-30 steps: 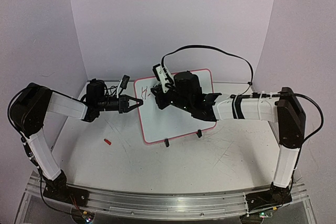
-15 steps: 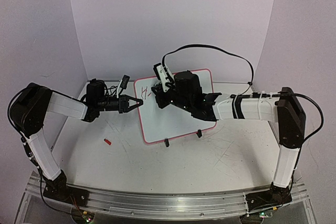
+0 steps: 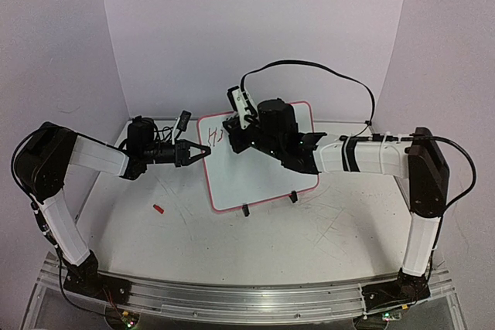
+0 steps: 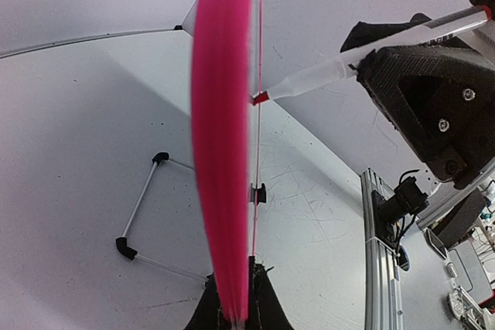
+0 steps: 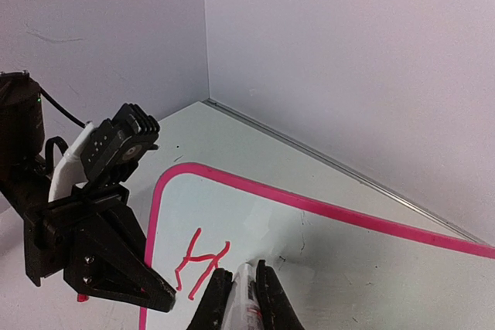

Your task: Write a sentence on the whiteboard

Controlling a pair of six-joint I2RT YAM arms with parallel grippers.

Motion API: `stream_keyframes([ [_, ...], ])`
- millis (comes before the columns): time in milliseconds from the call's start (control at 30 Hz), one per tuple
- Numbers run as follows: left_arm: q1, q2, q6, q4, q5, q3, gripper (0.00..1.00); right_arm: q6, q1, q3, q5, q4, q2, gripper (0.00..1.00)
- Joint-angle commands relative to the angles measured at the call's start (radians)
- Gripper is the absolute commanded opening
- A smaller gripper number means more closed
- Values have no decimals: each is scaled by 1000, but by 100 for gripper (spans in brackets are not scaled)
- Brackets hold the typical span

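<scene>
Left gripper (image 3: 199,152): the jaws are clenched on the left edge of the whiteboard (image 3: 259,179). In the left wrist view the pink rim (image 4: 223,152) is seen running edge-on out of the closed fingers (image 4: 232,311).

Right gripper (image 5: 246,284): the jaws are clamped on a marker (image 4: 371,48), whose red tip (image 4: 260,98) is seen at, or just off, the board face; contact cannot be confirmed.

The whiteboard is propped at a tilt on its two black clip feet (image 3: 245,209) near the middle of the table (image 3: 325,229), between the two arms. One red letter, an H (image 5: 203,260), is shown near the upper left corner, and the marker tip is placed just to its right. A small red piece (image 3: 158,209) is seen lying on the table well apart from the board, below the left arm.

Change over the last second: the right wrist has been shifted slightly toward the far edge of the board, while the left arm and the board have been kept in place. This is judged to be a repositioning for the next stroke. With one letter written, the sentence is taken to be barely begun.
</scene>
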Motion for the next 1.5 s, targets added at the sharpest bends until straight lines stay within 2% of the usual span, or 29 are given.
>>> stream_keyframes([
  [0,3,-15,100,-6,-63,34,0,18,-11,37,-6,0,35,0],
  [667,4,-19,103,-7,-69,32,0,76,4,-51,-8,-11,-10,0],
  [1333,4,-18,105,-11,-68,32,0,43,4,-96,90,-11,-55,0],
  [1467,4,-15,107,-13,-70,31,0,38,4,-102,72,20,-86,0],
])
